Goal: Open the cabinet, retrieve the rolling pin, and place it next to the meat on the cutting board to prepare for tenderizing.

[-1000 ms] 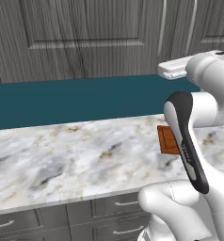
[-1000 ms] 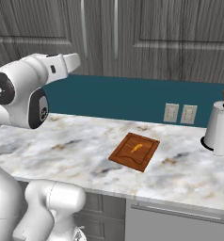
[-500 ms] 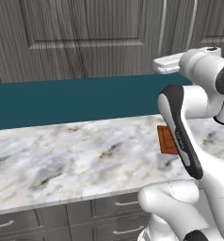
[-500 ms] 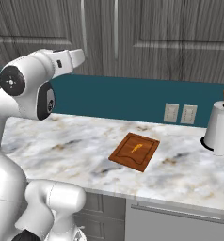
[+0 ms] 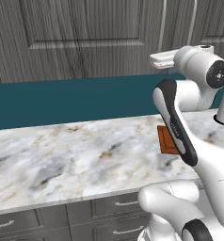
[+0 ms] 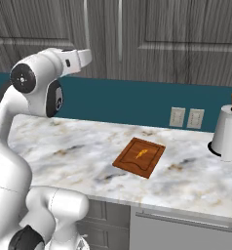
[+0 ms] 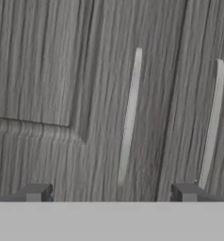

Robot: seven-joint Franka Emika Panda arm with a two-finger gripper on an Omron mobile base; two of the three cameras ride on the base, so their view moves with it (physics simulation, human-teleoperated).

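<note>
The cabinet (image 7: 62, 70) faces my hand close up, its grey wood-grain doors shut. My open gripper (image 7: 111, 193) points at the door, with the left silver bar handle (image 7: 130, 117) between the fingertips (image 7: 36, 192) and the second handle (image 7: 212, 122) just past the right one. From the base, my hand (image 6: 81, 57) hovers high in front of the cabinet (image 6: 162, 29). The cutting board (image 6: 140, 157) lies on the marble counter (image 6: 64, 146) with the small orange meat (image 6: 141, 155) on it. My arm covers most of the cutting board (image 5: 166, 141) in the left base view. The rolling pin is hidden.
A paper towel holder (image 6: 228, 132) stands at the counter's right end, near two wall outlets (image 6: 186, 117) on the teal backsplash. Darker grey drawers (image 5: 38, 221) run under the counter's front edge.
The arm has lifted the hand higher and carried it closer to the cabinet doors. The jaws have stayed open and the things on the counter have not moved.
</note>
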